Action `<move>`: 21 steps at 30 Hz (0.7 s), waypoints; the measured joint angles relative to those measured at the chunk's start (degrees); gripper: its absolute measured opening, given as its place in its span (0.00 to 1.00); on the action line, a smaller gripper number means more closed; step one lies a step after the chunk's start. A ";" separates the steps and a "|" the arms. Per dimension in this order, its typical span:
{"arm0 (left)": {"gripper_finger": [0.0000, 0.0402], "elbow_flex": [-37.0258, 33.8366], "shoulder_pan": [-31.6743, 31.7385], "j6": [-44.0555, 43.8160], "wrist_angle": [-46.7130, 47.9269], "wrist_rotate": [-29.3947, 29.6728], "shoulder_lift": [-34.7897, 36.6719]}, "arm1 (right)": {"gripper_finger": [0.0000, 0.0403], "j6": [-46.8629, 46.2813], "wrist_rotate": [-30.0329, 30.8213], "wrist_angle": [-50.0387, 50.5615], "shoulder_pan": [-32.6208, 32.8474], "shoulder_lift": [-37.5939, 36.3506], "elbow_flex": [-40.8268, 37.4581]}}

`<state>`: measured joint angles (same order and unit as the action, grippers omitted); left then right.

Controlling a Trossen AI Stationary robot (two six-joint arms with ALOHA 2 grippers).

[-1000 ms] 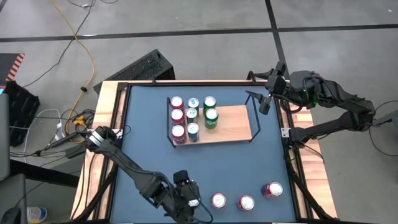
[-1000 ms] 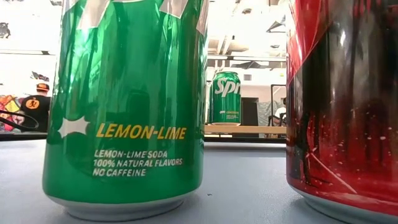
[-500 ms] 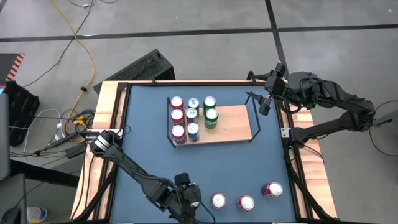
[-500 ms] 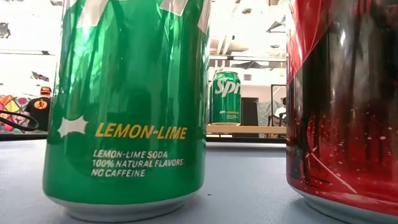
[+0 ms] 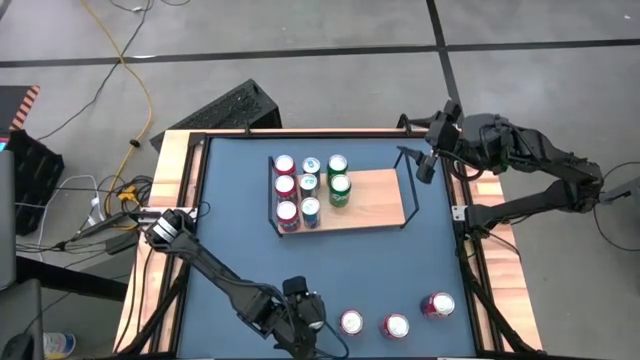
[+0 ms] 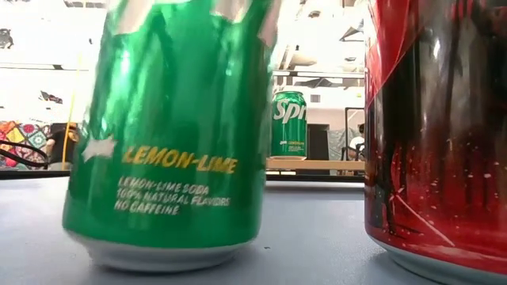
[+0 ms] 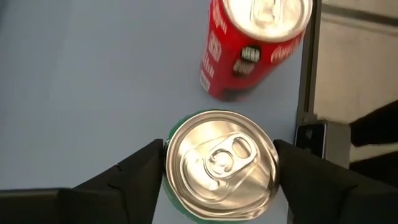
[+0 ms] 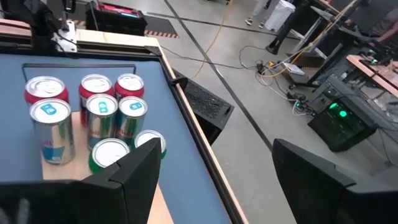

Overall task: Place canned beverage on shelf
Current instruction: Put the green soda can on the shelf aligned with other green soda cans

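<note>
Green can (image 7: 219, 165) tilted on bench (image 5: 240, 230), bottom centre of high view, just beside red can (image 7: 249, 43). My left hand (image 7: 219, 168) grasping green can, one finger each side. My right hand (image 5: 424, 165) hangs released, upper right, beside shelf (image 5: 375, 200). Shelf mid-bench, eight cans (image 5: 310, 190) on its left end.
</note>
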<state>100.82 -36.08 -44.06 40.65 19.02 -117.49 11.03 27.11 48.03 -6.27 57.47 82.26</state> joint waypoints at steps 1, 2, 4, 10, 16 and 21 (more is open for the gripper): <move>0.63 0.00 0.11 0.15 -0.54 0.03 -0.05 | 0.75 0.10 0.00 0.00 -0.32 0.00 0.00; 0.61 0.00 0.31 0.30 -0.79 -0.26 -0.07 | 0.75 0.11 0.00 0.00 -0.54 0.00 0.00; 0.59 0.03 0.70 0.38 -0.68 -0.97 -0.07 | 0.75 0.12 0.00 0.05 -1.04 0.00 0.00; 0.59 -0.04 1.63 1.49 1.25 -2.91 1.38 | 0.75 0.80 0.04 0.05 -1.90 -0.12 0.00; 0.59 -0.22 3.39 4.65 5.08 -4.24 4.08 | 0.75 0.93 0.04 0.04 -2.12 -0.15 0.00; 0.59 -0.22 5.61 10.49 5.10 -4.00 6.24 | 0.75 0.98 0.04 0.02 -2.12 -0.15 0.00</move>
<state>100.60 -30.47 -33.57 45.75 15.02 -111.25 12.01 27.16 48.05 -8.38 57.32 82.26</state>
